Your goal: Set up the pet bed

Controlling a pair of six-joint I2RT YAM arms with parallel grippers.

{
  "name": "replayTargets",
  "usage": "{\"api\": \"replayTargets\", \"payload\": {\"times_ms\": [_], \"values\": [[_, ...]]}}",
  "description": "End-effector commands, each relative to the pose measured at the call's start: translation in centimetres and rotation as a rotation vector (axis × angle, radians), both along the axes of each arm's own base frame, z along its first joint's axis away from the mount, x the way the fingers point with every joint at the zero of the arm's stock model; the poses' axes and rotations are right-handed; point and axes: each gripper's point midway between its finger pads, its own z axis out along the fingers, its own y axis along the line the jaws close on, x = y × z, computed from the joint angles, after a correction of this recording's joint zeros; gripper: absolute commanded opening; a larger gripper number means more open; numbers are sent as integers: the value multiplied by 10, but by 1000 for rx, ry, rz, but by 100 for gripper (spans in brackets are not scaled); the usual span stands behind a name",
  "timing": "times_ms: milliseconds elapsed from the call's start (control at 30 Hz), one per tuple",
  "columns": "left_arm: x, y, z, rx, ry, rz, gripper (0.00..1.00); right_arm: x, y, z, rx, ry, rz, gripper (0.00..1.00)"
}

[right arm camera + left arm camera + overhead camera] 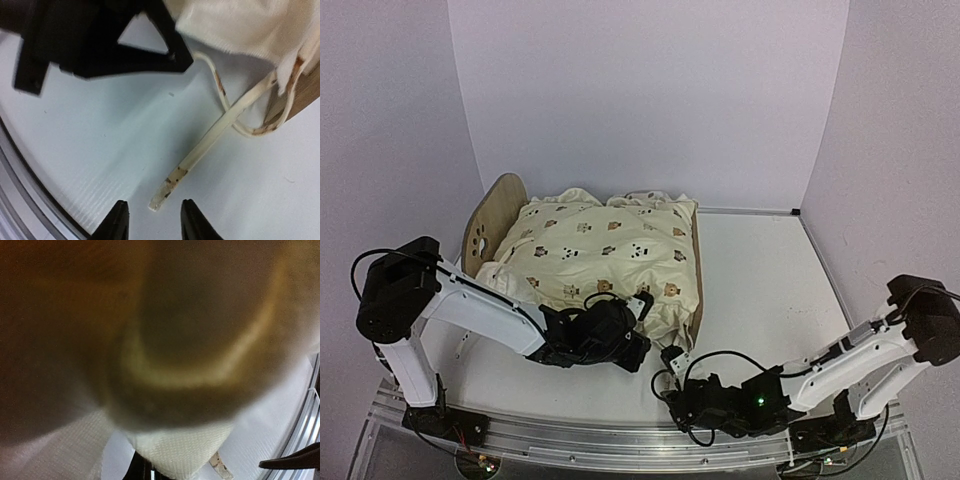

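Observation:
The pet bed [496, 214] stands at the back left, its arched wooden headboard to the left and its low footboard [698, 290] to the right. A cream animal-print cushion [610, 245] lies rumpled over it. My left gripper [639, 304] is at the cushion's near corner and is shut on its fabric [175, 452], which fills the blurred left wrist view. My right gripper [155, 220] hovers low over the table, open. The loose end of a cream tie strap [200, 150] lies just ahead of its fingertips, touching neither. In the top view the right gripper [672, 362] sits below the footboard.
A ruffled cream corner of the cushion peeks out at the bed's near left side. The left arm's black gripper body [100, 40] looms close above the strap. A metal rail [620, 435] runs along the table's near edge. White walls enclose the table.

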Motion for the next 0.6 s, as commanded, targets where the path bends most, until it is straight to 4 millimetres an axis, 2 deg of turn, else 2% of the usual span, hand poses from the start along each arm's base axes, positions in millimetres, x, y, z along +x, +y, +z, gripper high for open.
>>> {"api": "replayTargets", "payload": {"times_ms": [0,133,233,400,567], "values": [[-9,-12,15,-57,27,-68,0,14,-10,62,63,-146,-8,45],[-19,-16,17,-57,35,-98,0,31,-38,90,49,-282,-65,55],[-24,-19,19,-54,30,-111,0,44,-57,97,50,-313,-113,59],[-29,-25,20,-41,24,-119,0,66,-71,78,40,-223,-154,59],[-33,-30,20,-40,25,-129,0,79,-68,65,8,-174,-154,57]]}}
